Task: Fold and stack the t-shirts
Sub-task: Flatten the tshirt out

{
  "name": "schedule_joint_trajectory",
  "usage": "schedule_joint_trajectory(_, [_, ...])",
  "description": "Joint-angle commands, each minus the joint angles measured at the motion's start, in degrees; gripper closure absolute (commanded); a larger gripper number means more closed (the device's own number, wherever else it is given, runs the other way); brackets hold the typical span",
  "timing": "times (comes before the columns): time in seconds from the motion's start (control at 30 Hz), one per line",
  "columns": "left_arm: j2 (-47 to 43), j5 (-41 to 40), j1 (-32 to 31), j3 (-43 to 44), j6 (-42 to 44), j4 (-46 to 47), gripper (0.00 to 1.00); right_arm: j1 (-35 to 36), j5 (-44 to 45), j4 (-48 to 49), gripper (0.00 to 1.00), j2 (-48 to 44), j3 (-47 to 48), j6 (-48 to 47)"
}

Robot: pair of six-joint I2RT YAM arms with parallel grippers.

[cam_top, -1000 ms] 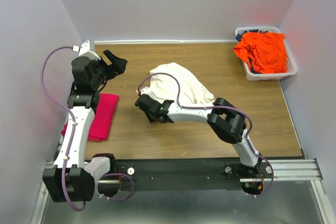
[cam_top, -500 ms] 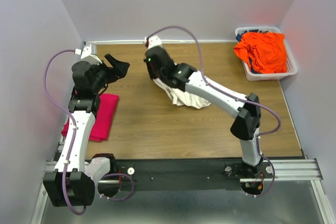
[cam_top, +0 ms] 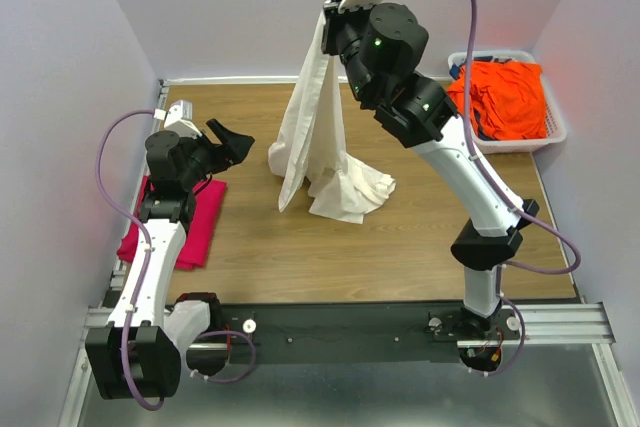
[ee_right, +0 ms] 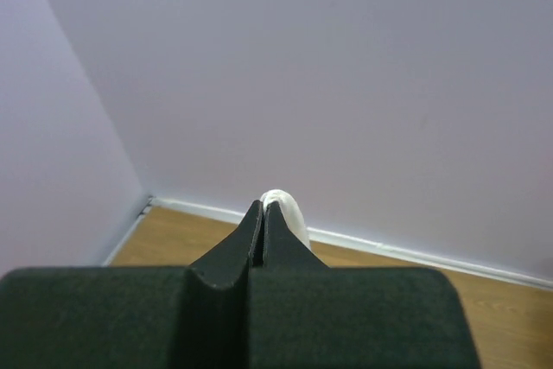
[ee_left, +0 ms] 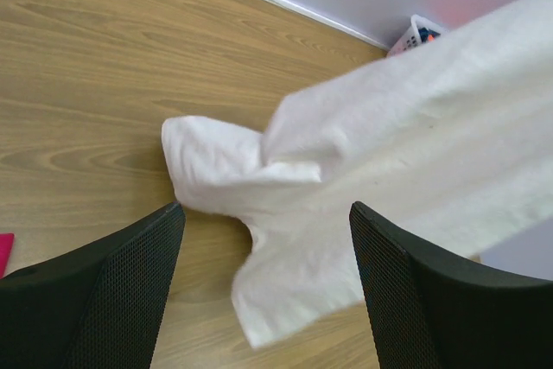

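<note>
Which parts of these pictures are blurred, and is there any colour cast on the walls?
Left wrist view: white shirt blurred toward the upper right, table grain sharp. Right wrist view: shut right hand looks soft. Top view: sharp, with a reddish glow on the wall beside the orange shirt.

Your cream-white t-shirt [cam_top: 318,137] hangs as a long vertical drape, its top edge pinched in the closed right gripper [ee_right: 263,212] high over the far middle of the table [cam_top: 400,247]. One short sleeve juts left partway down, and the lower part is bunched in folds on the wood. Your magenta-pink t-shirt [cam_top: 190,222] lies folded flat, a narrow rectangle at the left edge. Your bright orange t-shirt [cam_top: 505,97] sits crumpled in the basket [cam_top: 555,132] at the far right corner, draped over its left rim.
</note>
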Motion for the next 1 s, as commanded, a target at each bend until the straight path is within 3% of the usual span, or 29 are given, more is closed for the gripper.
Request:
schedule_joint_trajectory(0.0, [-0.26, 2.82, -0.55, -1.48, -0.42, 3.15, 0.15, -2.38, 4.21, 4.82, 1.00, -3.01, -0.94, -4.90])
schedule_joint_trajectory(0.2, [1.76, 1.06, -6.61, -4.82, -1.03, 4.48, 0.15, -5.02, 4.65, 5.97, 1.00, -7.59, -7.62, -3.15])
schedule_joint_trajectory(0.43, [4.65, -2.80, -21.88, -9.65, -2.18, 10.19, 0.21, -5.64, 5.53, 6.15, 1.00, -10.40, -13.86, -2.80])
schedule_joint_trajectory(0.53, [6.33, -4.21, -25.50, -10.27, -1.92, 12.04, 0.22, -6.25, 5.44, 6.15, 0.99, -11.28, -15.80, -2.01])
schedule_joint_trajectory(0.67, [9.75, -4.57, -30.16, -8.52, -1.13, 13.27, 0.23, -6.34, 5.27, 6.15, 1.00, -12.52, -18.96, -0.87])
schedule_joint_trajectory(0.97, [18.35, -18.69, -38.95, -1.14, 0.02, 8.97, 0.17, -6.52, 4.38, 6.15, 0.99, -13.05, -21.43, 1.25])
